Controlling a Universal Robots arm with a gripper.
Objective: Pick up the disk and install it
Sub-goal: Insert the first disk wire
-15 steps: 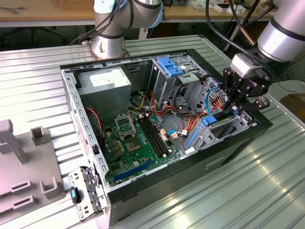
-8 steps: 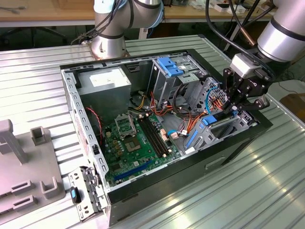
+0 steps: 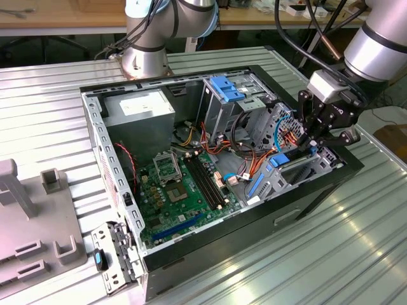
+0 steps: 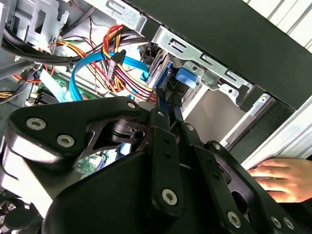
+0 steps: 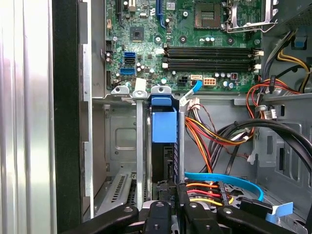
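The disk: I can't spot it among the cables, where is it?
The disk stands on edge in the drive cage at the case's corner on the exterior view's right, directly beneath the gripper, beside the orange cables.

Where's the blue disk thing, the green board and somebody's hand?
disk [image 5: 164,127], first wrist view, blue rail.
green board [image 5: 146,44], first wrist view, bare patch.
hand [image 4: 280,178], second wrist view, back of hand.

We see even, bright light with glare streaking the ribbed metal desk [image 3: 331,254]. The case [image 3: 305,203] interior sits in mild shadow; the gripper [image 4: 165,146] looms dark and slightly soft close up.
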